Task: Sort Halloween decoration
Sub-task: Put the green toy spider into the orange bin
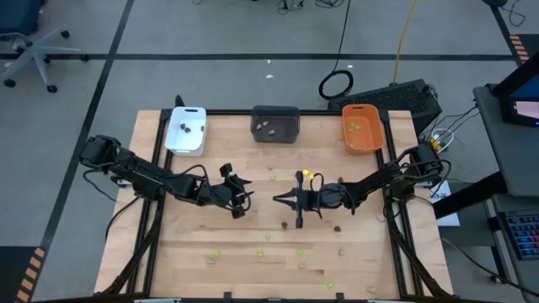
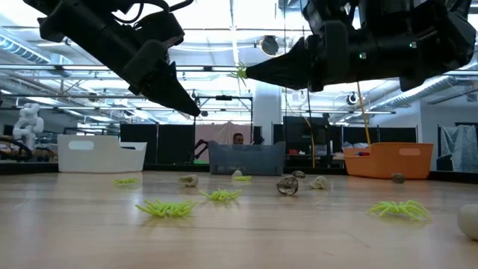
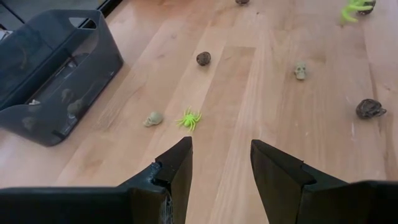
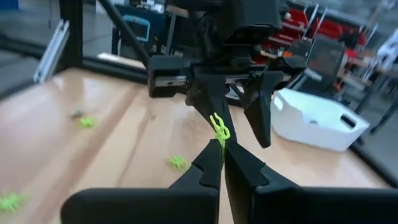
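Observation:
My right gripper [image 1: 278, 199] hovers over the table's middle, shut on a lime green spider [image 4: 219, 127] that also shows high above the table in the low view [image 2: 240, 72]. My left gripper [image 3: 221, 149] is open, facing the right one from the left [image 1: 244, 200], and holds nothing. Below it on the wood lie a lime green spider [image 3: 189, 118], a beige skull [image 3: 152, 118] and a dark brown piece [image 3: 203, 58]. More small pieces lie scattered toward the near edge [image 1: 268, 236]. My right gripper pinches the lime green spider between its two fingertips [image 4: 214, 155], by the spider's lower part [image 4: 221, 138]. The fingers lie about level, pointing toward the table's left. The spider is lifted clear of the table and sticks out past the fingertips.
Along the far edge stand a white tray [image 1: 186, 130], a dark grey tray [image 1: 275, 124] and an orange tray [image 1: 362, 128], each with small pieces inside. The two grippers face each other closely over the middle. A person shows far behind the grey tray [image 2: 237, 139].

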Motion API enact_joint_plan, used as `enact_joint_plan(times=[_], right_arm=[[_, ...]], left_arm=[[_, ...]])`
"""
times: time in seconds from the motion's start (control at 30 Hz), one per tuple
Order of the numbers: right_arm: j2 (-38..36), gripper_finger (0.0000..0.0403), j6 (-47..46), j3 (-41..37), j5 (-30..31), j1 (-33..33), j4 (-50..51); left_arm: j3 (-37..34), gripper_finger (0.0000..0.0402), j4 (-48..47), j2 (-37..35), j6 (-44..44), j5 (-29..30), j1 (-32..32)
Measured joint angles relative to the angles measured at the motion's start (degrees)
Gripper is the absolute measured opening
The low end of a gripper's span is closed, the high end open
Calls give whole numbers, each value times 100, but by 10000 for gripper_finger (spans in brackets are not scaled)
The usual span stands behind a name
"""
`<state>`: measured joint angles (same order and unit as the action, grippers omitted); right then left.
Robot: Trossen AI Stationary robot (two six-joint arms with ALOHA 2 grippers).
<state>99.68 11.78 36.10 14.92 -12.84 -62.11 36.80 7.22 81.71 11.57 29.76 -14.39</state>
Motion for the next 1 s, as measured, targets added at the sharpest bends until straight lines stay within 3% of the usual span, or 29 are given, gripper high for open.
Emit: enact_joint_plan(times=[0.37,0.53,0.63,0.8,1.0], right_arm=[[-2,0,2140,0,0,-2,27],[-2,0,2414,0,0,-2,27],[-2,0,1914,0,5,-2,20],[-116,0,90,0,19,78,60],[-601,0,-1272,0,3,155,803]], left_arm=[[0,161,0,0,-4,0,0],[0,161,0,0,-10,0,0],[0,161,0,0,-18,0,0],[0,161,0,0,-26,0,0],[0,161,-2,0,-26,0,0]])
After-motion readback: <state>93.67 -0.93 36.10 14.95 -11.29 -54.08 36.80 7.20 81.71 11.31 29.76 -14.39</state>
